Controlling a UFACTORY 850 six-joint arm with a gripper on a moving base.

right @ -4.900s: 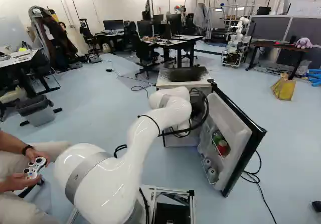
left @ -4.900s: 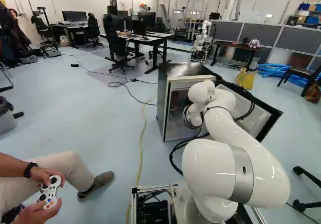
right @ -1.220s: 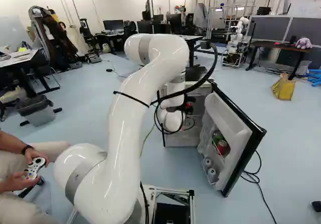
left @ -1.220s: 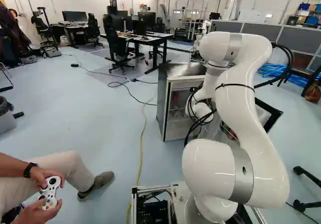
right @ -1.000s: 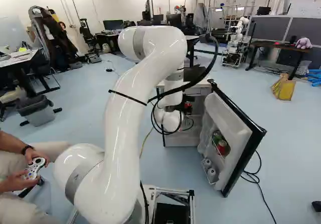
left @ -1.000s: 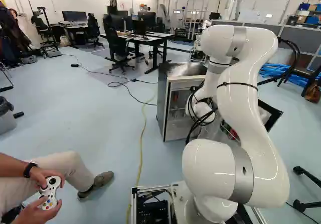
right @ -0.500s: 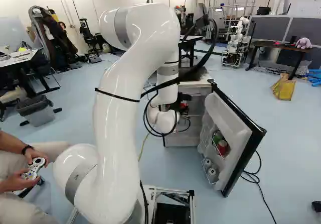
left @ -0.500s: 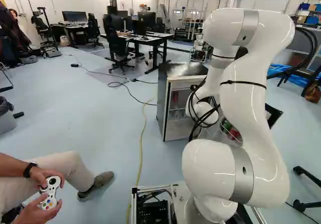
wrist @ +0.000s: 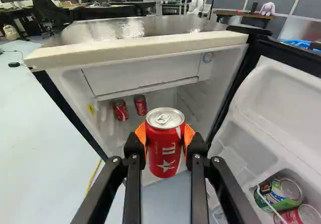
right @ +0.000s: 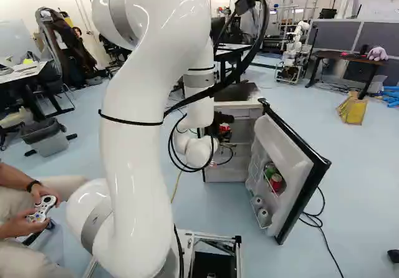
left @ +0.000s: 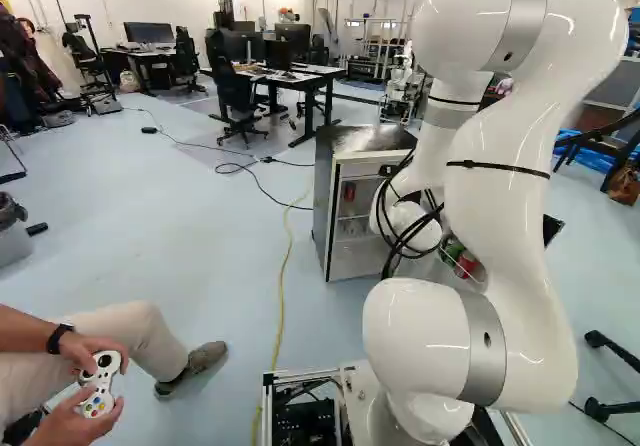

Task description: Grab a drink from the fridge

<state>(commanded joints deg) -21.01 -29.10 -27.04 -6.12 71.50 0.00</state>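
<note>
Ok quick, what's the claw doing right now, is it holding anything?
Claw: closed on a red can, upright between its two orange pads.

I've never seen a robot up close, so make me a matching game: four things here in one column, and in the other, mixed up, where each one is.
1. Upright red can in front of the fridge
2. Pair of red cans
3. Green can
4. Game controller

A. In the rack of the fridge door
B. In a person's hands
C. Between the orange pads of the gripper
D. Inside the fridge

Pairs: 1-C, 2-D, 3-A, 4-B
</note>
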